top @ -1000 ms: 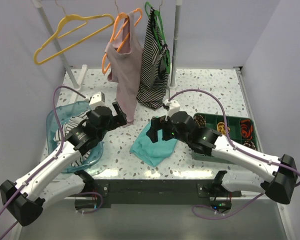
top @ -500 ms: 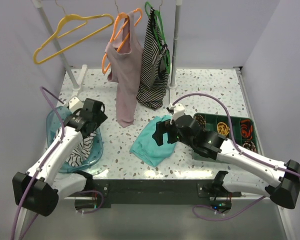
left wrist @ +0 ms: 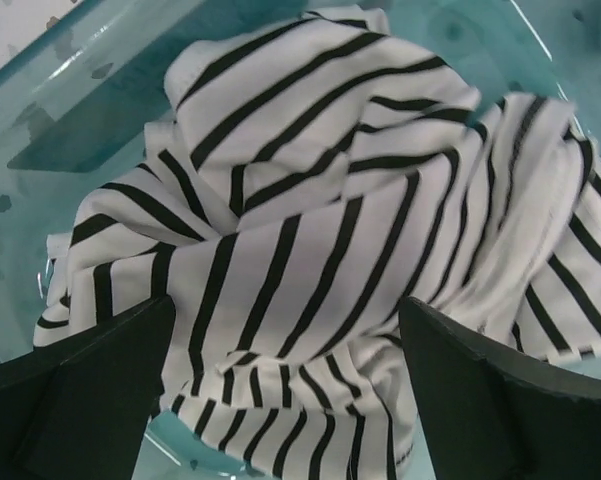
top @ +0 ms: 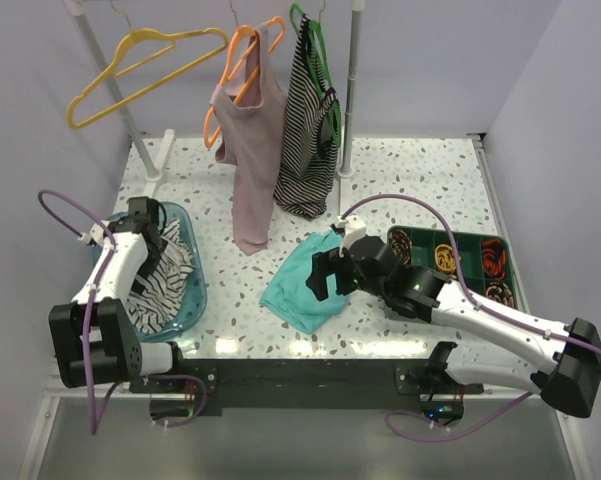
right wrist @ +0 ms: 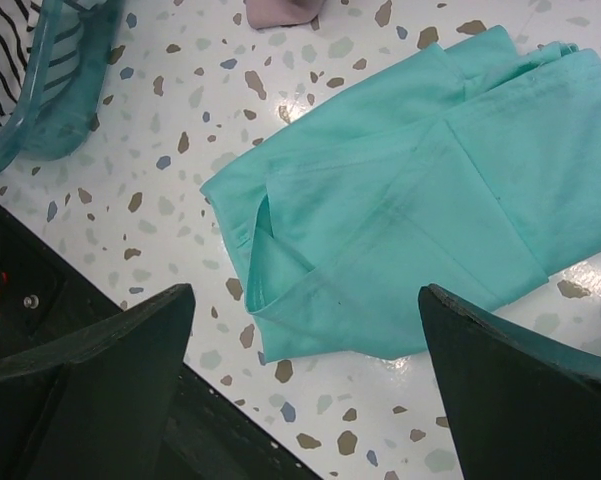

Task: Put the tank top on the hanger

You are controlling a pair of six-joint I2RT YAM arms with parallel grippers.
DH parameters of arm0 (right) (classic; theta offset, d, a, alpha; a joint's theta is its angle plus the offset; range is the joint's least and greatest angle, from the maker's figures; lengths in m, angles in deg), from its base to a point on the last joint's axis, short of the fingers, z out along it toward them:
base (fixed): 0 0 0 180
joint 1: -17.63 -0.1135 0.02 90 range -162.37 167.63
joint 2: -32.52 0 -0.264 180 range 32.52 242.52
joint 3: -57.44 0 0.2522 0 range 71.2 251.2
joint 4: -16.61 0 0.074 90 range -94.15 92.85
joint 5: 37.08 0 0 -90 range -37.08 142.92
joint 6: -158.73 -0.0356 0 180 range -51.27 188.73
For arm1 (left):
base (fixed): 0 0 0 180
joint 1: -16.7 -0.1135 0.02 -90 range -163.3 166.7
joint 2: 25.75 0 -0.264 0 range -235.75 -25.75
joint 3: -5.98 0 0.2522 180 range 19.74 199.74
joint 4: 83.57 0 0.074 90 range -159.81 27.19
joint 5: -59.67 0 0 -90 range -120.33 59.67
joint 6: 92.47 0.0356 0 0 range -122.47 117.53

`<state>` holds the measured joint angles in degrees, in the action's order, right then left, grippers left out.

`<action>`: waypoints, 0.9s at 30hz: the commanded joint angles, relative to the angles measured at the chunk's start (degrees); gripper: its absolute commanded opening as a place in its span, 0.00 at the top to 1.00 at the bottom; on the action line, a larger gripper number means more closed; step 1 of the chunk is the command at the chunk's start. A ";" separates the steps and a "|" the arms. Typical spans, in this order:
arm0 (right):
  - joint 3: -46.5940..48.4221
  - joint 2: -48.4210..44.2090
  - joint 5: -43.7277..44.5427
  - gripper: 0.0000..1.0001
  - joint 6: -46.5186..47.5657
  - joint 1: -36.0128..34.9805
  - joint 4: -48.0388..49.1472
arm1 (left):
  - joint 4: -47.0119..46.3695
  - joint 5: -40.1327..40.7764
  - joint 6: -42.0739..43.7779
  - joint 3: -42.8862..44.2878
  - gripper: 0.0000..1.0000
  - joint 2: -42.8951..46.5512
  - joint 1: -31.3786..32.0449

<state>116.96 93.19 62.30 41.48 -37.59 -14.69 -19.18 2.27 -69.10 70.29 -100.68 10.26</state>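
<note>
The tank top (left wrist: 310,230), white with thin black stripes, lies crumpled in a clear teal basin (top: 196,296) at the table's left; it also shows in the top view (top: 160,288). My left gripper (top: 152,232) hangs just above it, open and empty, its fingers either side of the cloth in the left wrist view (left wrist: 285,300). The yellow hanger (top: 140,62) hangs bare on the rack at the back left. My right gripper (top: 320,276) is open and empty over a teal cloth (right wrist: 420,200), fingers wide apart in the right wrist view (right wrist: 307,290).
An orange hanger with a pink top (top: 252,150) and a green hanger with a densely striped top (top: 310,140) hang on the rack. A green tray (top: 473,242) of small items sits at the right. The rack's posts (top: 348,100) stand at the back.
My left arm has swung left and folded back over the basin, so its gripper now sits above the tank top. My right gripper has shifted slightly nearer over the teal cloth.
</note>
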 commanded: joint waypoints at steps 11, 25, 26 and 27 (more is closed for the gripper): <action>-1.20 -3.18 0.54 0.01 0.26 -0.24 0.40 | -21.18 -14.48 16.07 -7.21 1.00 9.53 -5.69; 4.86 -4.94 8.89 0.01 1.93 -0.15 -1.88 | -24.70 -40.32 39.02 7.98 1.00 30.02 -5.60; 5.74 -5.20 9.33 0.01 2.19 -0.24 -1.97 | -25.14 -41.64 39.56 10.08 1.00 30.37 -5.60; 6.27 -5.64 10.20 0.01 2.28 -0.24 -1.97 | -25.49 -44.61 40.26 11.75 1.00 30.38 -5.52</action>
<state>118.38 90.15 67.55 42.21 -37.59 -17.18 -40.75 -31.02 -35.46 74.83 -71.72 5.02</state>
